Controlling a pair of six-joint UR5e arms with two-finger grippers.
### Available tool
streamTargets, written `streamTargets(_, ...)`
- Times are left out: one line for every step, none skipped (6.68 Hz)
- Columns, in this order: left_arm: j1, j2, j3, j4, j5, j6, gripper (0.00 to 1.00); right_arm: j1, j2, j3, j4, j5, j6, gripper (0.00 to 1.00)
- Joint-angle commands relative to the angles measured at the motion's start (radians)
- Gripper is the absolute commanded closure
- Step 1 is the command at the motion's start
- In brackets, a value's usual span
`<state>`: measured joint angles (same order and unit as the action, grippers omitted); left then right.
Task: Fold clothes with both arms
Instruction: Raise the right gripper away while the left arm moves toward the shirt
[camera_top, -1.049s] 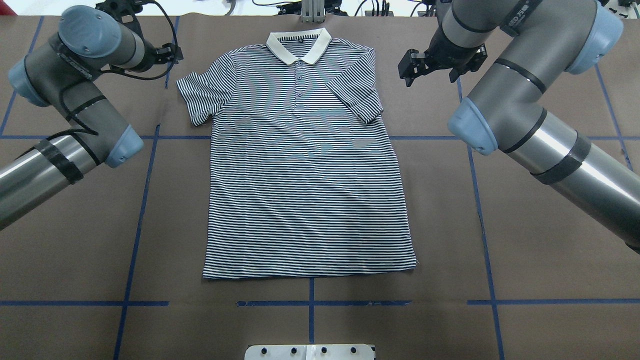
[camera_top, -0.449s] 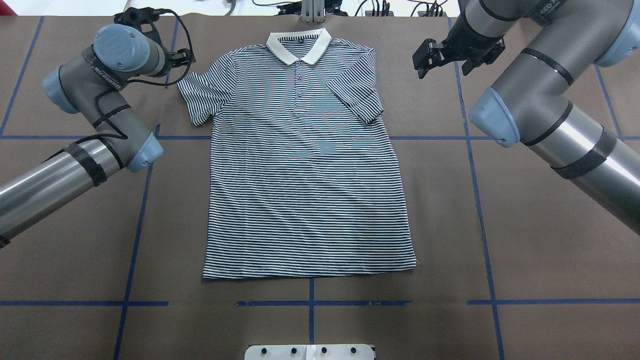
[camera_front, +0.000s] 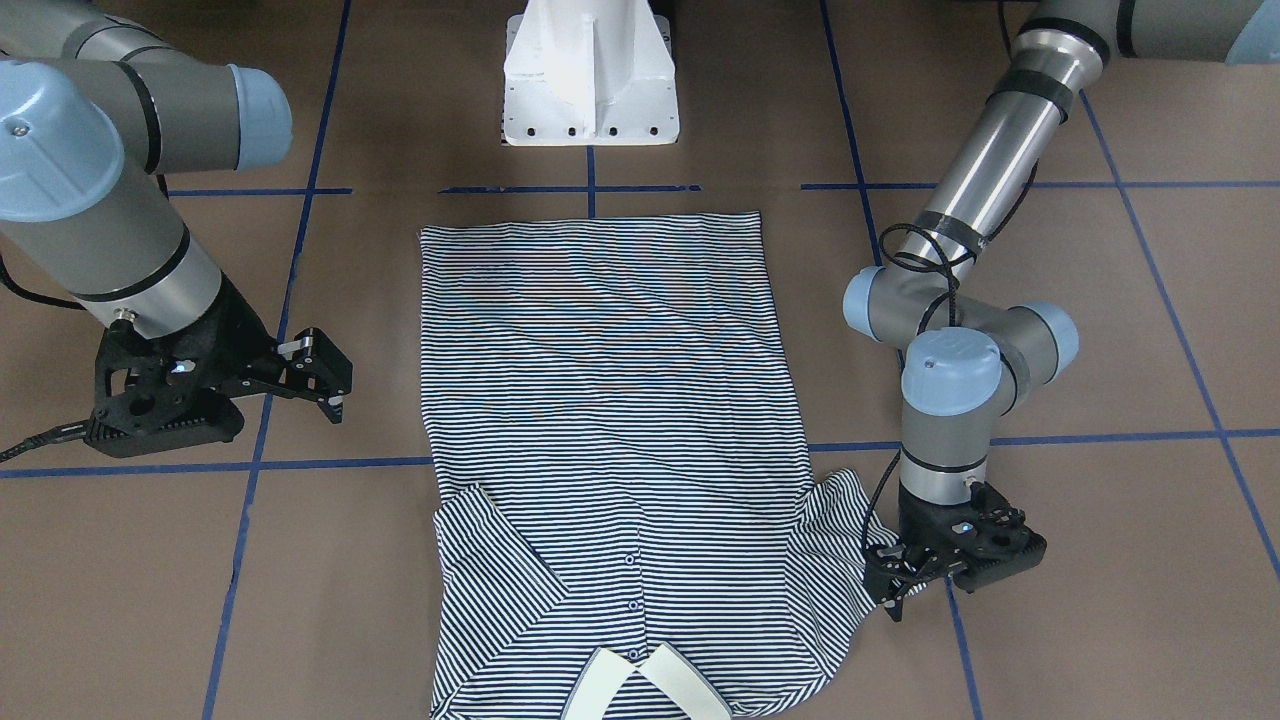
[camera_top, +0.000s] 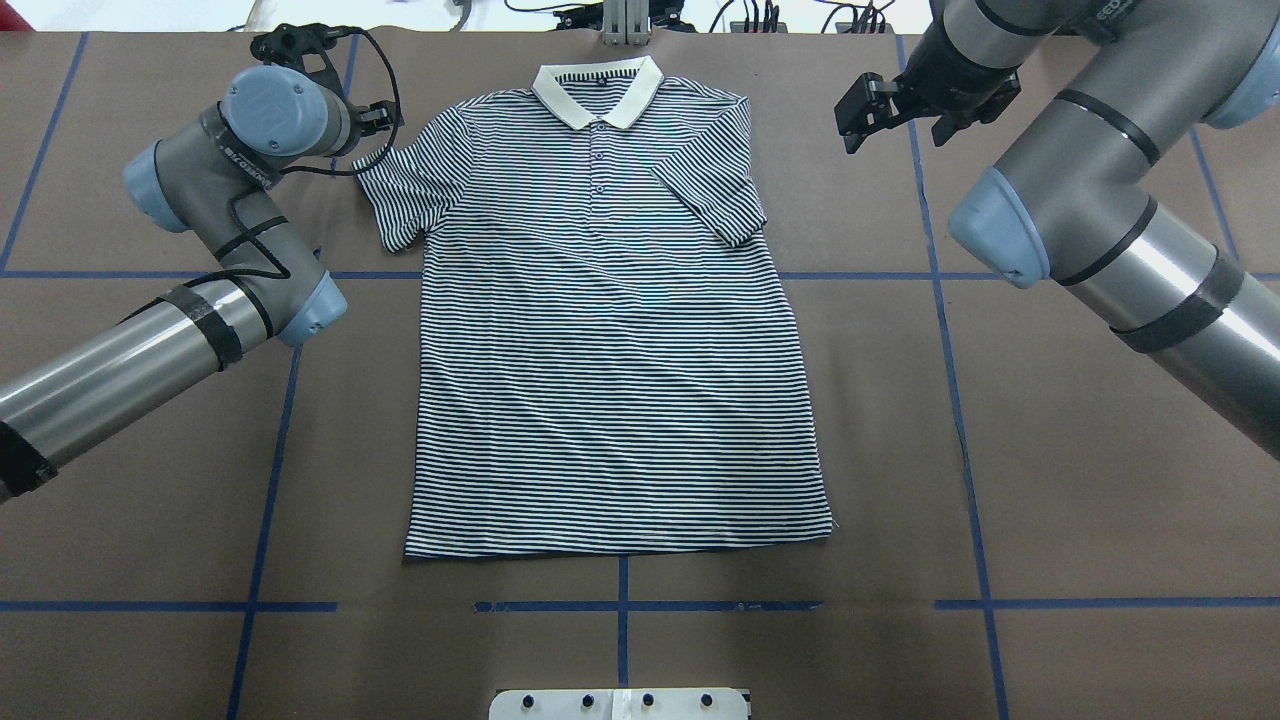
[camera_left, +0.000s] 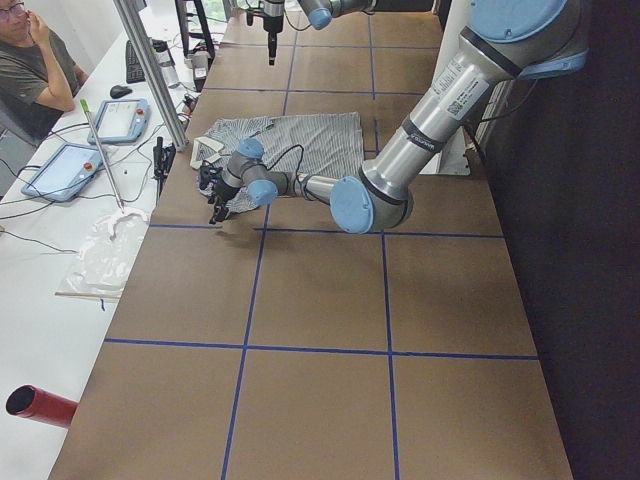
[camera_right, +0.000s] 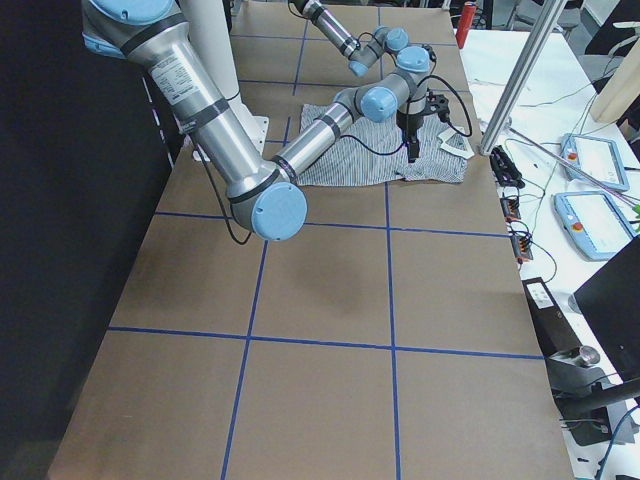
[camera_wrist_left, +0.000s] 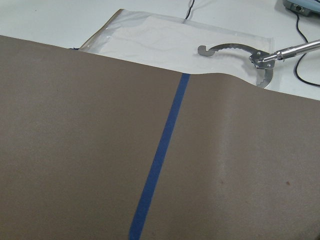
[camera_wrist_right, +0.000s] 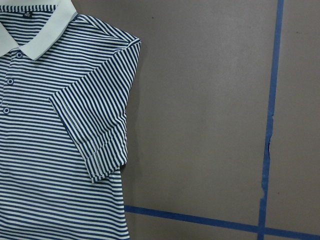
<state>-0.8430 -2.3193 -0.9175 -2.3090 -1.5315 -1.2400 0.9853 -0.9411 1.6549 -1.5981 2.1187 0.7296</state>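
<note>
Now the polo shirt (camera_top: 610, 350) lies flat on the table (camera_top: 1050, 450) — collar farthest from the robot.
At its edge, the left gripper (camera_front: 893, 592) — wide open, not holding it; the right gripper (camera_front: 328, 383) hangs apart, jaws parted.

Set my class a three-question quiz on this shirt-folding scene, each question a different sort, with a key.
1. Fill in: the collar is at the end of the shirt ____ from the robot's base.
2. The left gripper is nearest to: A the hem, B a sleeve, C the collar.
3. True or false: the shirt lies buttons down.
Key: 1 farthest; 2 B; 3 false.
</note>
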Motion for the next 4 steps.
streamTargets(0.001, 0.008, -0.014, 0.002, -0.007, 0.016, 0.06, -0.001, 0.005, -0.007, 0.001, 0.017, 0.001, 0.00)
streamTargets(0.001, 0.018, -0.041, 0.009, -0.013, 0.017, 0.08, -0.001, 0.005, -0.009, 0.001, 0.017, 0.001, 0.00)
streamTargets(0.001, 0.034, -0.059, 0.010, -0.013, 0.017, 0.08, -0.001, 0.005, -0.014, 0.001, 0.017, -0.001, 0.00)
streamTargets(0.004, 0.034, -0.060, 0.008, -0.015, 0.017, 0.09, -0.001, 0.007, -0.015, 0.001, 0.015, -0.001, 0.00)
